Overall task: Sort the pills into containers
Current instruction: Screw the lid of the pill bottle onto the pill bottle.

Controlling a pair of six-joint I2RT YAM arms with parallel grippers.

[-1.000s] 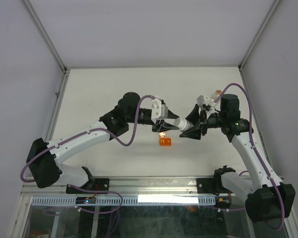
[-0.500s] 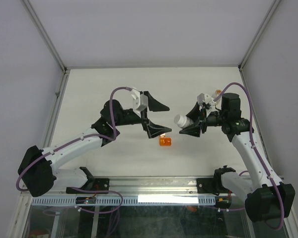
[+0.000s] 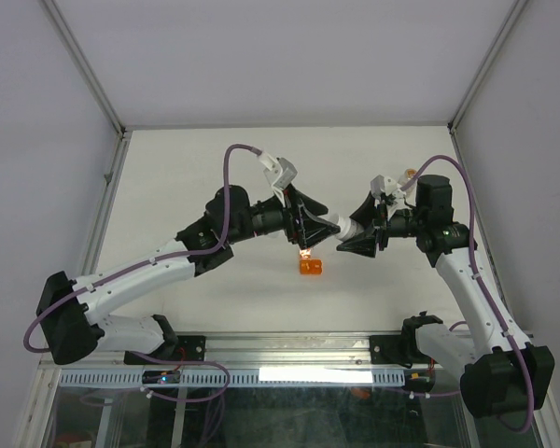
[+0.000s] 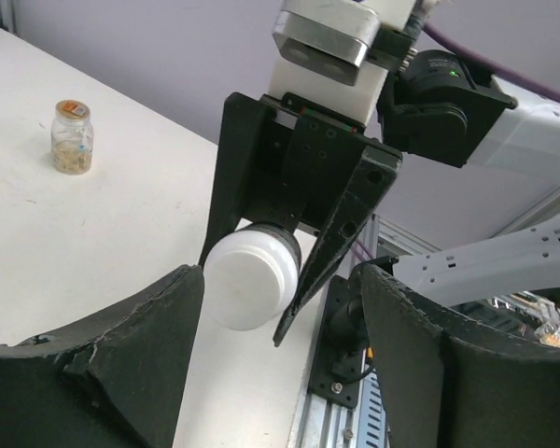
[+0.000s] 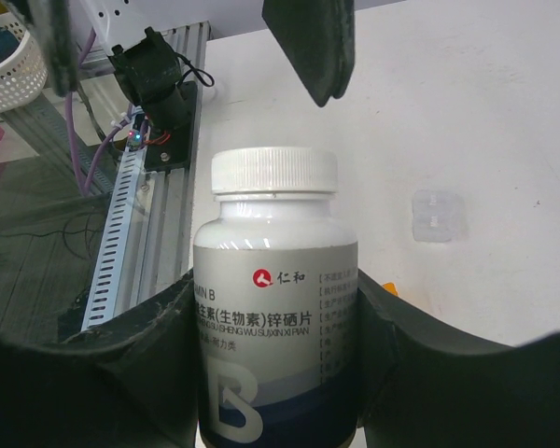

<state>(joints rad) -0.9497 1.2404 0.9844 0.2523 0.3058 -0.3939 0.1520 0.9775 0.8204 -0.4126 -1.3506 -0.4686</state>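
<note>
The left arm reaches out from its base toward the middle of the table (image 3: pixel 196 168), elbow bent, its wrist turned to the right. The left gripper (image 3: pixel 310 227) faces the right gripper (image 3: pixel 353 235) head-on, and the two meet above the tabletop. The right arm rises from its base, folds at the elbow and points its gripper leftward.

The right gripper's jaws are clamped on the body of the white bottle (image 5: pixel 275 280), holding it roughly level in the air with its cap (image 5: pixel 274 172) toward the left gripper. The left gripper's jaws stand open on either side of that cap. One finger is just at the cap's edge, and the other is clear of it.

The bottle is white, with a ribbed white screw cap, a grey label with a red mark and Chinese print, and a dark blue band lower down. A translucent orange cup (image 3: pixel 310 267) sits on the table just below the two grippers, toward the bases. A clear vial (image 4: pixel 72 137) with tan contents and an orange top stands upright, well apart from them, at the far right.
</note>
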